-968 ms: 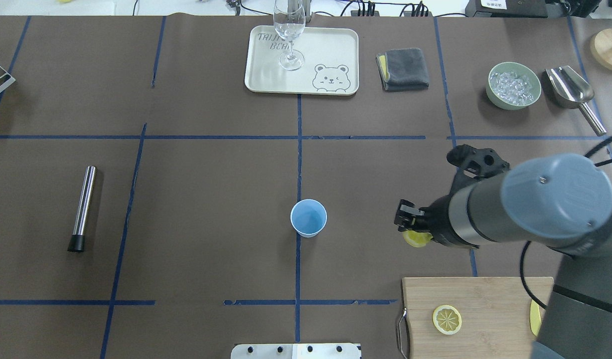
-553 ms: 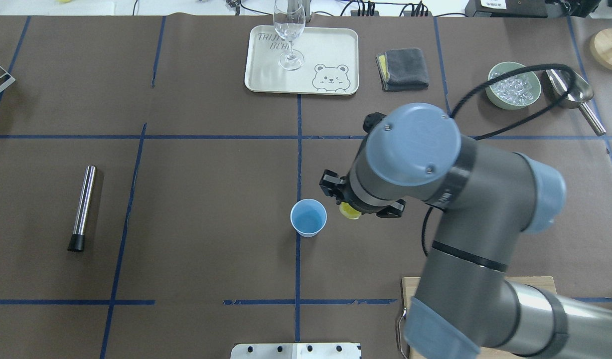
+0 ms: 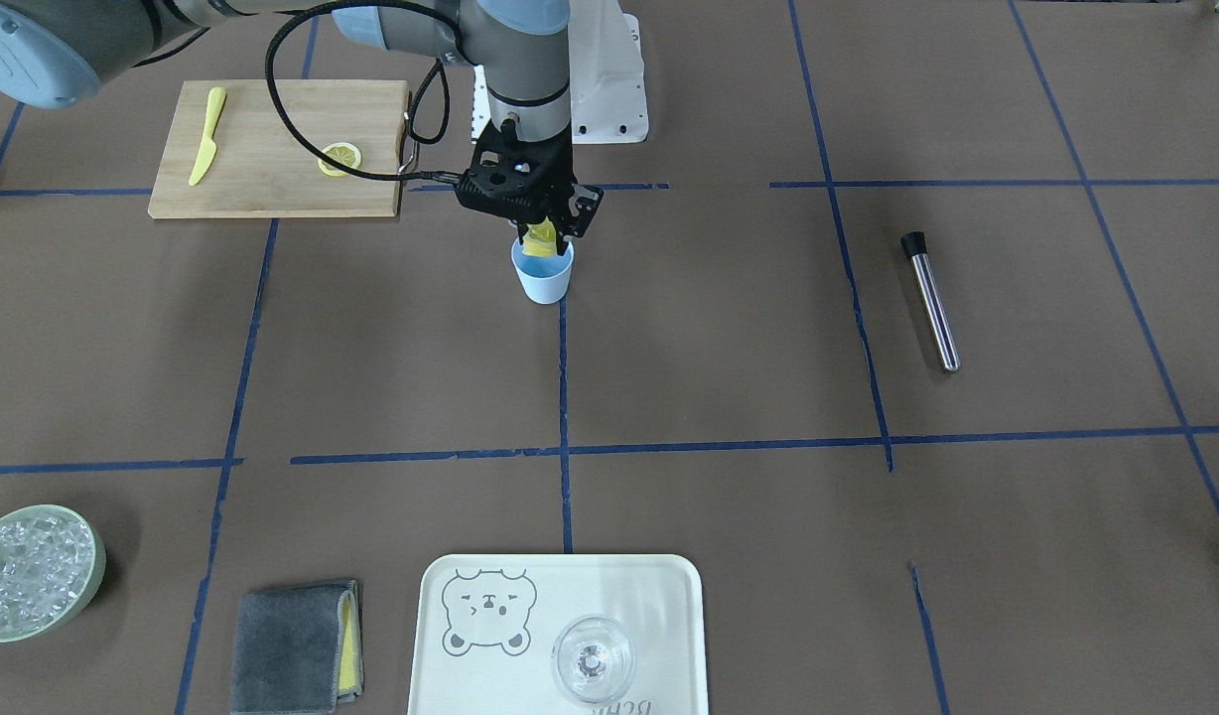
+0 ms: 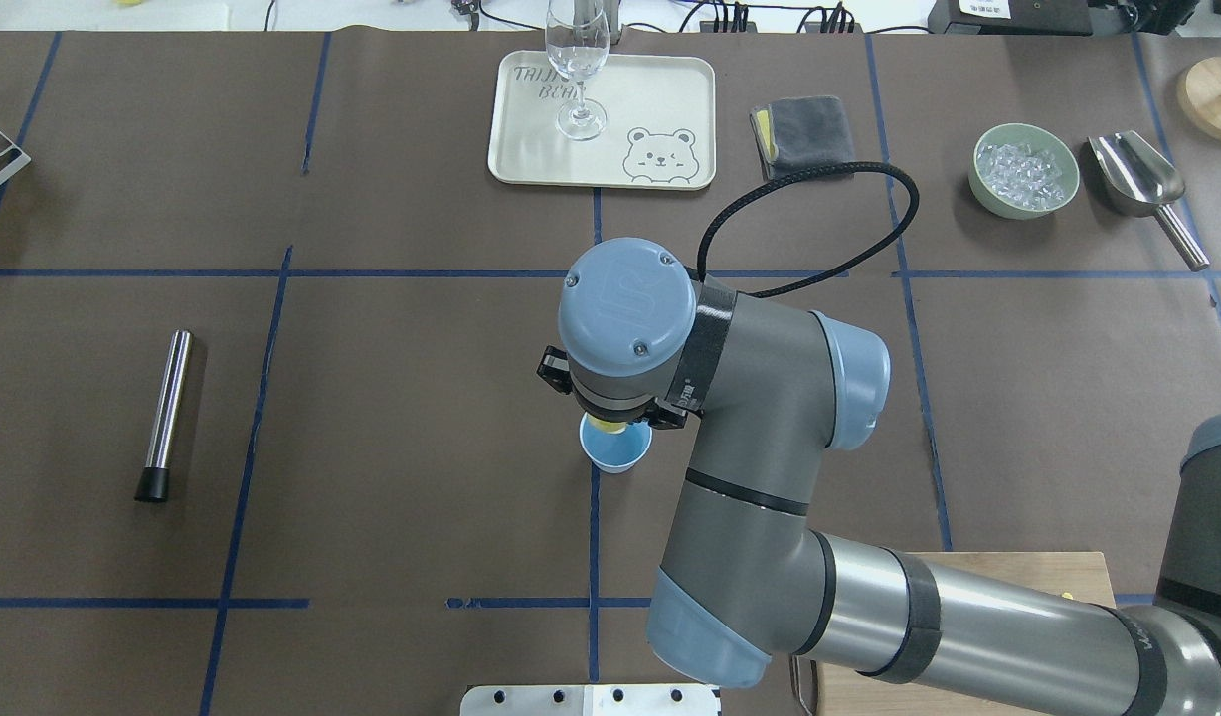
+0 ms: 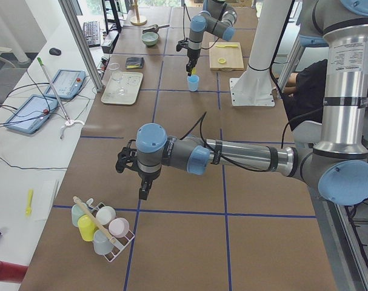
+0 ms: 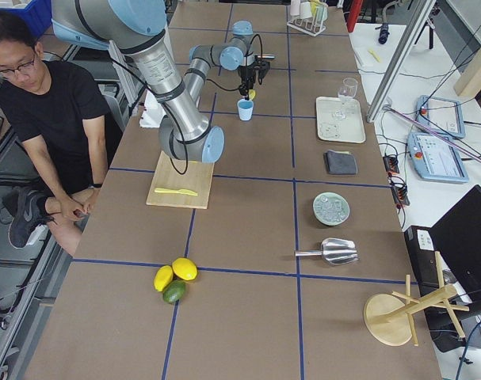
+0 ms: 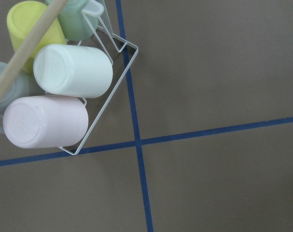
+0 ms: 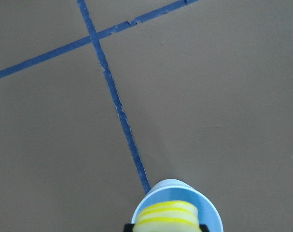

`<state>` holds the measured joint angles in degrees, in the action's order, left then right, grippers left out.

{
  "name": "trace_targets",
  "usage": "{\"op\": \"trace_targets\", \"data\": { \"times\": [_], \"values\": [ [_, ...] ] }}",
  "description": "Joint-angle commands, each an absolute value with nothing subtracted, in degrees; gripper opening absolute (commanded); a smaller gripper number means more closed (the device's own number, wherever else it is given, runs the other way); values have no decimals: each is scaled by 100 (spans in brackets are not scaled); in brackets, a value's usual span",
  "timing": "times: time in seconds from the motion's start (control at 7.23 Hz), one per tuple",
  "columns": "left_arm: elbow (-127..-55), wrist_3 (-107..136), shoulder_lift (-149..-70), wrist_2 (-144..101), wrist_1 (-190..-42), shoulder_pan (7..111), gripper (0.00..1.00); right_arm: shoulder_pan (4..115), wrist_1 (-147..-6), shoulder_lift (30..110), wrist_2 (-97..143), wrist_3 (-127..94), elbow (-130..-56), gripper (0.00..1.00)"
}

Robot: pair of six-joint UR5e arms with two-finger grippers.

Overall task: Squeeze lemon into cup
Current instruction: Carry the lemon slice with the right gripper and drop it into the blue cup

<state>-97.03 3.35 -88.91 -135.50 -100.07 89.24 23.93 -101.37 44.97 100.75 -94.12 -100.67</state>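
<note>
The pale blue cup [image 3: 543, 280] stands on the centre tape line, also showing in the overhead view as cup [image 4: 617, 455]. My right gripper [image 3: 542, 234] points down right above its mouth, shut on a lemon [image 3: 541, 238] slice that is pinched into a fold. The wrist view shows the folded lemon [image 8: 168, 216] over the cup [image 8: 211, 209] rim. A second lemon slice [image 3: 340, 158] lies on the wooden board [image 3: 272, 184]. My left gripper [image 5: 143, 193] hangs far away beside a wire rack of cups [image 5: 99, 227]; it is wide open.
A yellow knife [image 3: 205, 149] lies on the board. A tray [image 3: 436, 636] with a clear glass [image 3: 592, 659], a grey cloth [image 3: 292, 645], a bowl of ice [image 3: 95, 581], a steel rod [image 3: 930, 300] and a scoop [image 4: 1137, 174] surround the middle. A person [image 6: 58, 119] sits beside the table.
My right arm has swung left from near the board, carrying the lemon slice from right of the cup to directly over it.
</note>
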Motion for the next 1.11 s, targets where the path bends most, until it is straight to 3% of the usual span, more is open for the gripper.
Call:
{"op": "trace_targets", "data": {
  "times": [0.0, 0.28, 0.55, 0.69, 0.97],
  "values": [
    [-9694, 334, -8895, -13553, -10011, 8921, 100, 2286, -10125, 4544, 10072, -9413, -10037, 42],
    [-9694, 334, -8895, -13544, -10011, 8921, 100, 2259, -10125, 4570, 10072, -9404, -10054, 54],
    [-9677, 334, -8895, -13544, -10019, 8921, 100, 2268, -10125, 4562, 10072, -9396, -10081, 88],
    [-9677, 334, -8895, -13553, -10020, 8921, 100, 2276, -10125, 4562, 10072, -9387, -10107, 100],
    [-9677, 334, -8895, -13553, -10020, 8921, 100, 2329, -10134, 4579, 10099, -9378, -10204, 100]
  ]
}}
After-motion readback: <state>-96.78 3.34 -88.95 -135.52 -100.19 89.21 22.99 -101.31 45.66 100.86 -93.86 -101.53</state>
